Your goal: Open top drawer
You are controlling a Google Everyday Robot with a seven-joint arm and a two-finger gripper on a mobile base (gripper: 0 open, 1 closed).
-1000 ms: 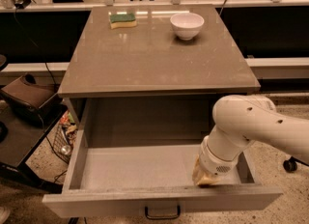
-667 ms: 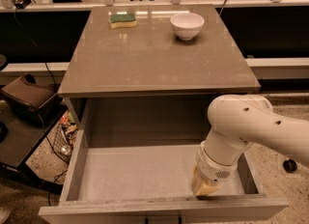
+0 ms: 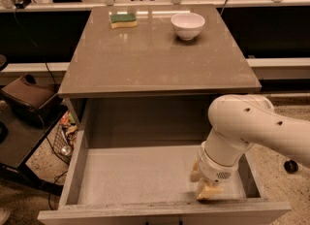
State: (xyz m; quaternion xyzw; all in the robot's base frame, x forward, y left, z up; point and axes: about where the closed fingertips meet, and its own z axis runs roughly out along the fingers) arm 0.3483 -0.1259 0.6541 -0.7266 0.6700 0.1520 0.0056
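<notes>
Gripper hangs inside boxy, matte-grey top drawer.

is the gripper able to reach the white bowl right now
Probably not directly: the gripper sits low inside the open top drawer, below the tabletop holding the bowl, so it would need lifting out first.

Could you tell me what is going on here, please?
The robot's single arm reaches down into the top drawer, with the gripper low just behind the drawer's front panel, toward the right. The drawer stands pulled well out. On the cabinet top sit a green sponge and a white bowl.
</notes>
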